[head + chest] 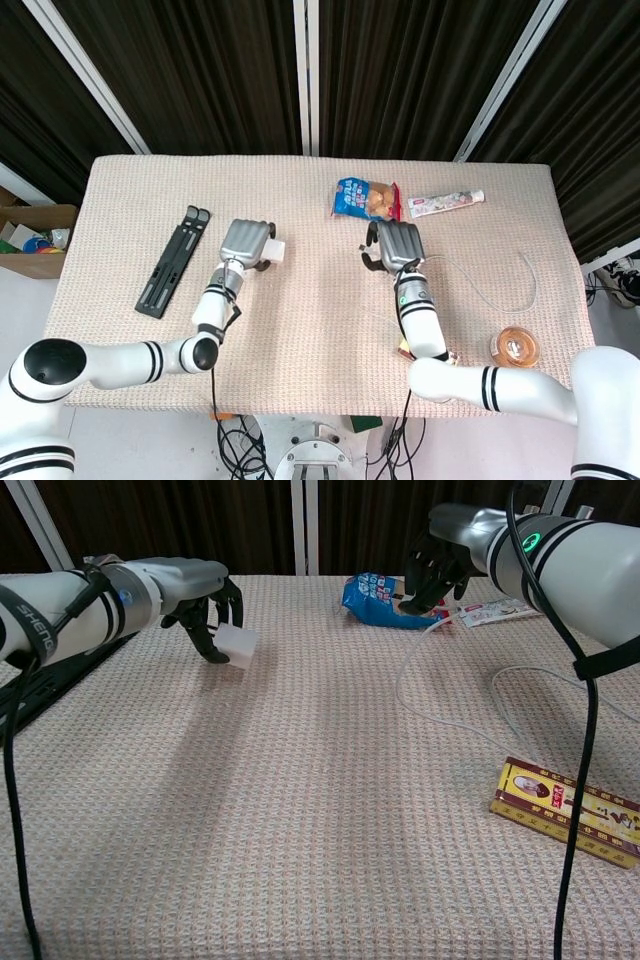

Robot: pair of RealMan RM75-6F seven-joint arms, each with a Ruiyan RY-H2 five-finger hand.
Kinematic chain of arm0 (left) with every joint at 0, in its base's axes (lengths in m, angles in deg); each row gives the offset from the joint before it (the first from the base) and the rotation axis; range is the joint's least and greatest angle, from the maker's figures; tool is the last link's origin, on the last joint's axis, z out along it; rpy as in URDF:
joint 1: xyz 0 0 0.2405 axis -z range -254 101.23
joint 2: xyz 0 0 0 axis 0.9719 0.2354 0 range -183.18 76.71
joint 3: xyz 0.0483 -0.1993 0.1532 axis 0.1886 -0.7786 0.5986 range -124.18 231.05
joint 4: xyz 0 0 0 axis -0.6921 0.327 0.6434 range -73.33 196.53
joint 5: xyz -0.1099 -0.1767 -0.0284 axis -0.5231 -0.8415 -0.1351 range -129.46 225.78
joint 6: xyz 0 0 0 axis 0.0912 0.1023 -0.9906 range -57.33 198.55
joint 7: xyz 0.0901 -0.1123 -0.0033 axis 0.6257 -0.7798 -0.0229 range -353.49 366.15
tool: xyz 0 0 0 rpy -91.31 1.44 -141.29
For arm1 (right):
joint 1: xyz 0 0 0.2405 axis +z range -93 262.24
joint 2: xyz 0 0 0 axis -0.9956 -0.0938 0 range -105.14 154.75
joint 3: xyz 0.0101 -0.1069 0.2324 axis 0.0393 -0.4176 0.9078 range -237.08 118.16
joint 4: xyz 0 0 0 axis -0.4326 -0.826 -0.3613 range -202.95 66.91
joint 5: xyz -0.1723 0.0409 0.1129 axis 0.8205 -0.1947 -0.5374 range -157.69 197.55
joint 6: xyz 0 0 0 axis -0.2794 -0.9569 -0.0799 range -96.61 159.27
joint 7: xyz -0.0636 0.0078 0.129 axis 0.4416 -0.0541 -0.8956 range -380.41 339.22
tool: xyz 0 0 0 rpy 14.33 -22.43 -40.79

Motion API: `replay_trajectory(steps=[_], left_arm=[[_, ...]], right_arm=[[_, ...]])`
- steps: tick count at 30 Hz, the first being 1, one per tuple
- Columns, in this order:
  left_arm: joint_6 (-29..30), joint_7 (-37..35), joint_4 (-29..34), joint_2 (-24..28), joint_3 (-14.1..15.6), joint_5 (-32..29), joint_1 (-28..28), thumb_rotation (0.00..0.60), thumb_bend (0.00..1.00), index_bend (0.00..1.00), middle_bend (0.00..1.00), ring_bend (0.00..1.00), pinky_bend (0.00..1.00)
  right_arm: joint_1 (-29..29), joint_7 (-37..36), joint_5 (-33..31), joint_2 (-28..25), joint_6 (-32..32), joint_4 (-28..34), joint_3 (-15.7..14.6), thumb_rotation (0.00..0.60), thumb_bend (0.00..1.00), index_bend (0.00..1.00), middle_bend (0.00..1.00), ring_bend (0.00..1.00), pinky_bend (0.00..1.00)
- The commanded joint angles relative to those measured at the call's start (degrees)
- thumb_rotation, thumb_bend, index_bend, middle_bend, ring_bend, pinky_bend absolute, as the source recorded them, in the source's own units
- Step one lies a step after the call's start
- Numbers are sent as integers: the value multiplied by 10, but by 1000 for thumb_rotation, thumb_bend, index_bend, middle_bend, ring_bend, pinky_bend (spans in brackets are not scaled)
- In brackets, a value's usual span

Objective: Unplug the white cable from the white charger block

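Fingers of the left hand (205,605) curl around the white charger block (237,644), which it holds just above the woven desk (300,810) on the left side; in the head view the same hand (243,243) shows with the block (273,249) sticking out to its right. Well apart from it, the right hand (432,572) is closed on the end of the white cable (420,665), lifted above the desk at the far right; from above that hand (396,246) sits right of the middle. The cable is out of the block: no cord joins the two hands. From the right hand the cable drops to the desk, runs toward the near side, and loops out to the right, as the thin arc (505,290) in the head view shows.

Just beyond the right hand lies a blue snack bag (385,600), and right of it a white tube (495,610) with red print. A black folded stand (172,262) rests at the far left of the desk, left of the left hand. Near the right edge a yellow and brown packet (570,810) lies flat, close to the cable loop. In the head view a round amber container (515,347) sits at the near right corner.
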Motion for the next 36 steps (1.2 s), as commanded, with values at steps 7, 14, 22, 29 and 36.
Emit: replay_trajectory(steps=[7, 14, 22, 29, 36], left_arm=[[70, -33, 73, 67, 7, 86, -54, 600, 177, 266, 280, 275, 473], [113, -87, 76, 122, 32, 150, -123, 600, 169, 269, 281, 256, 388], [159, -155, 148, 238, 74, 234, -215, 600, 164, 278, 276, 225, 299], [238, -182, 209, 308, 125, 308, -311, 600, 150, 276, 230, 170, 229], [350, -197, 243, 322, 171, 397, -413, 600, 148, 274, 226, 166, 219]], right_arm=[[19, -29, 3, 31, 76, -93, -2, 600, 318, 125, 264, 179, 285], [-37, -103, 88, -41, 64, -38, -14, 600, 300, 126, 277, 152, 257], [-156, -182, 251, -186, 0, 60, -93, 600, 322, 169, 251, 124, 232], [-270, -267, 369, -311, -54, 114, -170, 600, 328, 68, 119, 0, 61], [-382, -376, 464, -343, -147, 96, -226, 600, 332, 31, 91, 0, 26]])
